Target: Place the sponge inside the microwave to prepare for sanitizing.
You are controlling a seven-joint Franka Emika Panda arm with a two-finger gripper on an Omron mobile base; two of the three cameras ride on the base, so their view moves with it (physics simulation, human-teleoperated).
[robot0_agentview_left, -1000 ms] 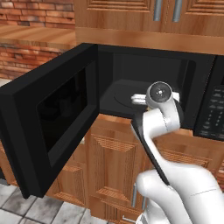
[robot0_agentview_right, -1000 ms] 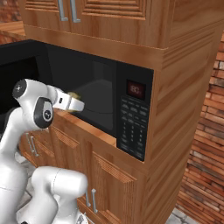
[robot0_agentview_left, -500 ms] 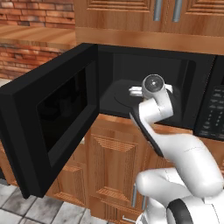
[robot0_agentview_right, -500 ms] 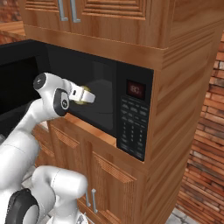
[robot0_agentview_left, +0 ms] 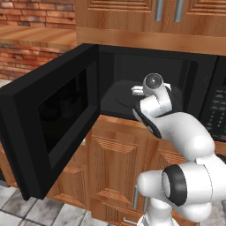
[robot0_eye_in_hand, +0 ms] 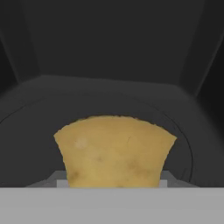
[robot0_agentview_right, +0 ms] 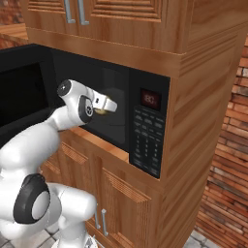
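Note:
The mustard-yellow sponge (robot0_eye_in_hand: 114, 151) sits between my gripper's (robot0_eye_in_hand: 112, 182) fingers, which are shut on it. It hangs just above the round dark turntable (robot0_eye_in_hand: 35, 127) inside the microwave (robot0_agentview_left: 119, 62). In the left base view my gripper (robot0_agentview_left: 136, 91) reaches through the open front of the black cavity. From the right base view, the gripper (robot0_agentview_right: 109, 105) is inside the microwave (robot0_agentview_right: 147, 140) with a sliver of the sponge (robot0_agentview_right: 101, 112) under the hand. The microwave door (robot0_agentview_left: 53, 123) stands swung wide open to the left.
The keypad panel (robot0_agentview_right: 146, 148) with its red display (robot0_agentview_right: 150, 100) is right of the cavity. Wooden cabinets (robot0_agentview_left: 119, 167) lie below and wooden cupboard doors (robot0_agentview_right: 126, 14) above. A brick wall (robot0_agentview_left: 26, 57) and a wooden counter (robot0_agentview_left: 35, 35) are at the left.
The hand has pushed deeper into the microwave cavity with the sponge still held, and the forearm and elbow have risen closer to the opening.

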